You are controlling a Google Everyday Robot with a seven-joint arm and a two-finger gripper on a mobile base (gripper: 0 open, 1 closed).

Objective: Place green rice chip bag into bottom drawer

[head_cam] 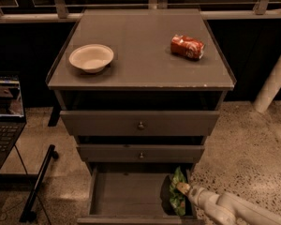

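The bottom drawer (126, 196) is pulled open at the foot of the grey-brown cabinet. The green rice chip bag (177, 198) hangs from my gripper at the drawer's right inner side. My gripper (182, 189) comes in from the lower right on a white arm and is at the bag's upper right edge, holding it.
On the cabinet top (140, 50) sit a white bowl (91, 57) at the left and a red wrinkled packet (188, 47) at the right. Two knobbed drawers (140, 123) stand slightly open above. A laptop (4, 111) on a stand is at the left. A white pillar (274, 81) is at the right.
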